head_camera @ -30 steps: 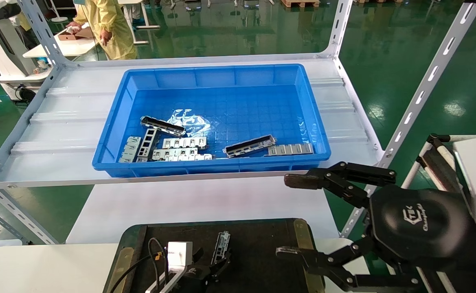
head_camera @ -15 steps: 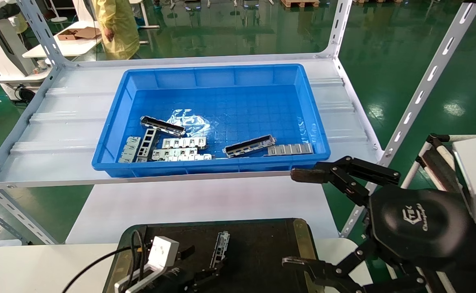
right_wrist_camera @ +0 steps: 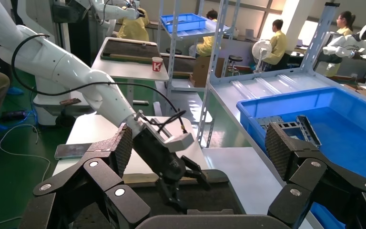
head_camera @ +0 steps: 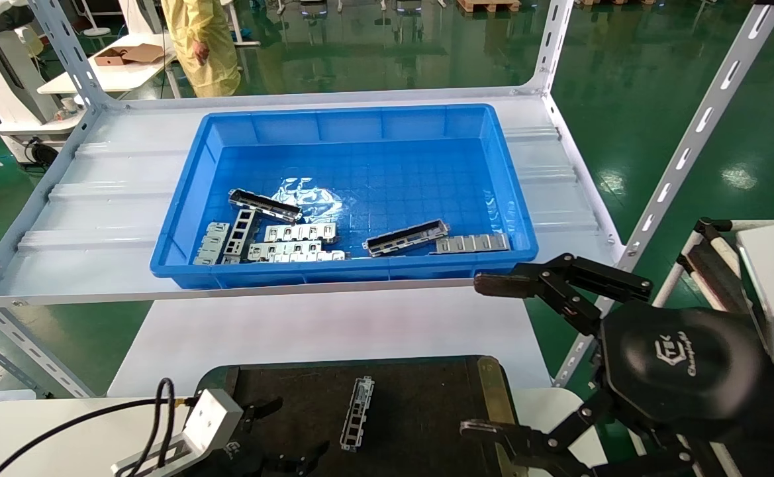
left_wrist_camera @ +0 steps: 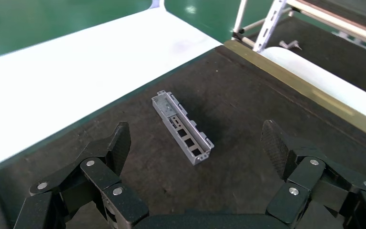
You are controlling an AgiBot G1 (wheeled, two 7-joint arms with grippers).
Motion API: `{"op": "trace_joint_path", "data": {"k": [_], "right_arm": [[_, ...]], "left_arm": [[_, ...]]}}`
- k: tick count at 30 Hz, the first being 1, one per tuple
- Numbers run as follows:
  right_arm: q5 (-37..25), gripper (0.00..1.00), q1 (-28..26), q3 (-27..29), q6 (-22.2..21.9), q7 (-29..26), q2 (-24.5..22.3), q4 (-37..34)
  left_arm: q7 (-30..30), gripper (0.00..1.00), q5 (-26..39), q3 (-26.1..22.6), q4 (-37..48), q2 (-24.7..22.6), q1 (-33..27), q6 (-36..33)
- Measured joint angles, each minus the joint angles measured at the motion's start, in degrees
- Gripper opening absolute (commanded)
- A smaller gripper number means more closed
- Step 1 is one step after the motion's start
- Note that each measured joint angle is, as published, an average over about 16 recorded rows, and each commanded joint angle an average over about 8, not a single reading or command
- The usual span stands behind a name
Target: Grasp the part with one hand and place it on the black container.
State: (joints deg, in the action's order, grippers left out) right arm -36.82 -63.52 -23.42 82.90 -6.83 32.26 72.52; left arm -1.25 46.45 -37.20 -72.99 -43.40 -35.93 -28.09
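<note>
- Since a second ago: left gripper (head_camera: 281, 434) pulled back off the part (head_camera: 356, 422) and away to its left; right gripper (head_camera: 496, 358) barely shifted.
- Left fingers wide apart, holding nothing; part lies flat on the tray (head_camera: 420, 384), just ahead of the jaws.
- Right gripper wide open, empty, parked.
- Step judged: release done; next calls for retreat clear of the tray.
- Readable: "K" on red cup (right_wrist_camera: 157, 63); right gripper logo illegible.

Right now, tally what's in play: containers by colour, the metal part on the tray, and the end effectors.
blue bin: 1
black tray: 1
metal part on the tray: 1
End effectors: 2 (left end effector, right end effector)
Total: 5
</note>
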Motion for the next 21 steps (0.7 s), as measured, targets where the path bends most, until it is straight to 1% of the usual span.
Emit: {"op": "trace_joint_path", "data": {"k": [6, 11, 14, 21], "right_arm": [[0.0, 1.00, 0.0, 0.0, 0.0, 0.0, 0.0, 0.0], [0.0, 1.00, 0.0, 0.0, 0.0, 0.0, 0.0, 0.0], [0.0, 1.00, 0.0, 0.0, 0.0, 0.0, 0.0, 0.0], [0.0, 1.00, 0.0, 0.0, 0.0, 0.0, 0.0, 0.0]], "left_arm": [[7.7, 1.00, -2.8, 4.6, 3.1, 1.6, 0.9, -9.0], [13.0, 1.00, -4.5, 7.0, 6.0, 2.6, 0.8, -15.6], [15.3, 1.00, -5.1, 8.0, 7.5, 3.1, 0.5, -18.9], [17.7, 1.00, -5.8, 8.8, 9.3, 3.7, 0.0, -22.5]]}}
